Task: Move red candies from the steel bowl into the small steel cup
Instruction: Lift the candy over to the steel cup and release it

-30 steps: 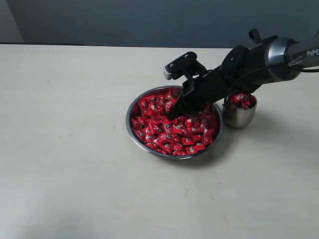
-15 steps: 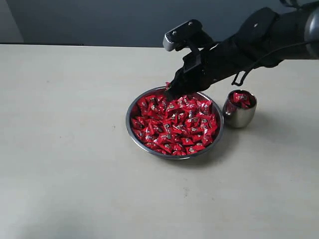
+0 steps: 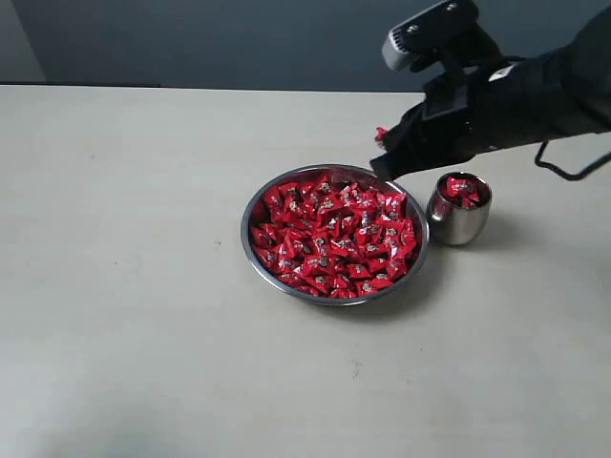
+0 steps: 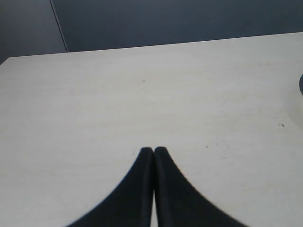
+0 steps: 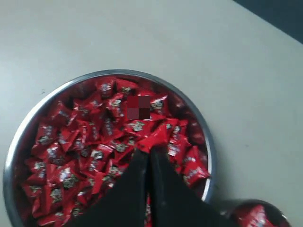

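Obs.: right jaws pressed together on a single red candy (image 3: 381, 134), a small scrap of red showing at their tip. In the right wrist view that piece blends with the heap below it, so I cannot tell how squarely it is pinched or which way its long axis runs. The jaws hang in the air above the steel bowl (image 3: 250, 229), over its far rim on the cup side. The bowl sits on the table (image 3: 143, 334), heaped with red candies (image 3: 329, 243). The small steel cup (image 3: 456, 221) stands upright just beside the bowl, with a few candies inside. Judgement: it lies down and outward from the jaws, away from the bowl's centre, so the right arm is plainly the nearer. The left jaws are together, empty, over bare table, with only a sliver of the bowl's rim in that view. The cup is cut off at the frame edge in the right wrist view.
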